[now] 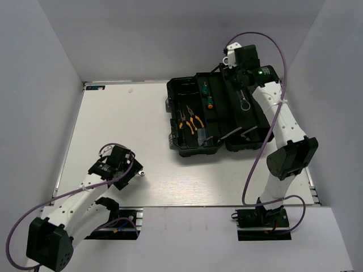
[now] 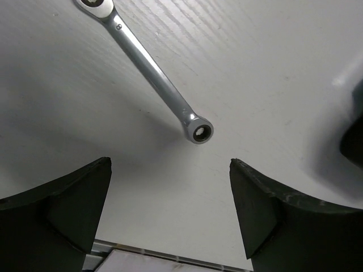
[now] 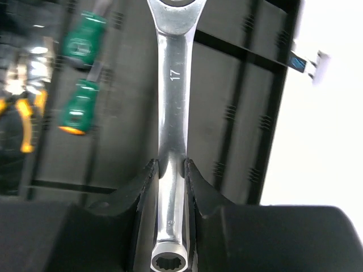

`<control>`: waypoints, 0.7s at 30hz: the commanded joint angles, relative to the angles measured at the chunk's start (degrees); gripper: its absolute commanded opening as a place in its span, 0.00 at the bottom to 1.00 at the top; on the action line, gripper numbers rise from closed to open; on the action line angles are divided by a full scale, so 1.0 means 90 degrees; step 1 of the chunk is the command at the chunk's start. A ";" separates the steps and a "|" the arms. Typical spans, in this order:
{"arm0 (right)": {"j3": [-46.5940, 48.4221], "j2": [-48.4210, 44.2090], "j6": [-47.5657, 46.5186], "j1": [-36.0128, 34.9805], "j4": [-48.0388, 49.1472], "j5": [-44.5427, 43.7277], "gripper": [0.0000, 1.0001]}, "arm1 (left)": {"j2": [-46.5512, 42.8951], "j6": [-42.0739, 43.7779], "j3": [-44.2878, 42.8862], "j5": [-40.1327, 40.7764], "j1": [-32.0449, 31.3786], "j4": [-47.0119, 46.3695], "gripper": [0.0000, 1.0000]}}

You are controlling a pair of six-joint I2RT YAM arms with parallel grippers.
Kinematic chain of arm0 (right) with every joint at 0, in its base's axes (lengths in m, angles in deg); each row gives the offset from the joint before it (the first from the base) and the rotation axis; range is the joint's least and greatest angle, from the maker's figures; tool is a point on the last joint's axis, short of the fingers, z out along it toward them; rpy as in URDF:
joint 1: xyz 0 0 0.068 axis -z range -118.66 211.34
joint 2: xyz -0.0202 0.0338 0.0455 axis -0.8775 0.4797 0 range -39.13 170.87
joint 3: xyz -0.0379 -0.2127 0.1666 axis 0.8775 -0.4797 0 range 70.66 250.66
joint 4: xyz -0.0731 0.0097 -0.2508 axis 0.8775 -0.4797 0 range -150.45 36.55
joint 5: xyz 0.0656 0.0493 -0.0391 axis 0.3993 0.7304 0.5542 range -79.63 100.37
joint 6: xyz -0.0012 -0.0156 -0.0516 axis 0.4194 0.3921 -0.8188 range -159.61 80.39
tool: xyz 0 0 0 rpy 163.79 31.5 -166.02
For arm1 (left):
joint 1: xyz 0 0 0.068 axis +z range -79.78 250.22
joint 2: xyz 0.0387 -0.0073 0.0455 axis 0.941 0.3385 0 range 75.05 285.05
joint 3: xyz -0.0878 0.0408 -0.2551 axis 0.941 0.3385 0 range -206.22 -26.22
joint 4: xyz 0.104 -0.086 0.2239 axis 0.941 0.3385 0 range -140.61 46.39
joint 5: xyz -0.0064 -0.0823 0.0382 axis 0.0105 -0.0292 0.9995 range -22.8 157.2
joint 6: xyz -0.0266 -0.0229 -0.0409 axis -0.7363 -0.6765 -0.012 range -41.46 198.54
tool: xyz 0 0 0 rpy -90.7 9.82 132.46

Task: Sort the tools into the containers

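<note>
My right gripper (image 3: 170,162) is shut on the shaft of the longer silver wrench (image 3: 172,85), stamped 17. It holds the wrench over the right side of the open black toolbox (image 3: 238,113). From above, that wrench (image 1: 244,102) hangs below the right gripper (image 1: 240,85). Two green-handled screwdrivers (image 1: 205,95) and two yellow-handled pliers (image 1: 190,121) lie in the toolbox's (image 1: 177,144) left compartments. The shorter wrench (image 2: 153,73) lies flat on the white table, just ahead of my left gripper (image 2: 170,160). That gripper is open with nothing between its fingers, low over the table at the near left (image 1: 133,170).
The toolbox's metal hinge arms show at its near edge. A table rail (image 2: 170,258) runs just under the left gripper. Grey walls close in the table on three sides.
</note>
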 commanded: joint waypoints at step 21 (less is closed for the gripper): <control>0.0014 0.0637 -0.0731 0.1076 -0.0709 0.1919 0.61 | 0.1632 -0.0402 -0.0809 0.0554 0.0003 0.0069 0.96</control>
